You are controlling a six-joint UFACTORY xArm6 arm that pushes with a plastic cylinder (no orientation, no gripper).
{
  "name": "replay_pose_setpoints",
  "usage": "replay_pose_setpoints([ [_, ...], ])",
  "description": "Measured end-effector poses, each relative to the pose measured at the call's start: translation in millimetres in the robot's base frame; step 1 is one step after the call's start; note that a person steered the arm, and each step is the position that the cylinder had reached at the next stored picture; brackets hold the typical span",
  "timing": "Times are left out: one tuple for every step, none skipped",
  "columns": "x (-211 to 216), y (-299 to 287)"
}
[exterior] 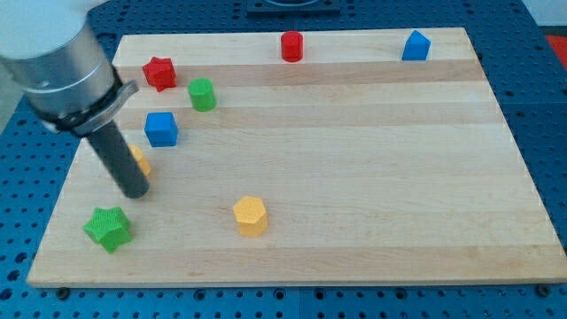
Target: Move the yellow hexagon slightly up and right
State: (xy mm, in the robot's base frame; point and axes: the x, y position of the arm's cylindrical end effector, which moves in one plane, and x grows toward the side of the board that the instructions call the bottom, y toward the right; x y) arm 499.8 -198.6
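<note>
My tip rests on the pale wooden surface, w/ no gripper to open or shut. Yellow hexagon block sits well to its right, slightly lower. Green star block just below-left.

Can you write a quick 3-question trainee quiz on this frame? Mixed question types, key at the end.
1. True or false: my tip touches the yellow hexagon.
2. Which block lies nearest the view's bottom-left corner? A) red cylinder B) green star C) blue cube
3. Fill in: the rod partly hides a small ___ block just at its right in the view.

Key: 1 false, the tip stands well to the hexagon's left; 2 B; 3 yellow.
</note>
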Motion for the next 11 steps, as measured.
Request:
replay_pose_setpoints([
  [-1, 2],
  [21, 9],
  [34, 70],
  [51, 101],
  [77, 93],
  [73, 123],
  [34, 159],
  [21, 180],
  [18, 181],
  [13, 181],
  [12, 181],
])
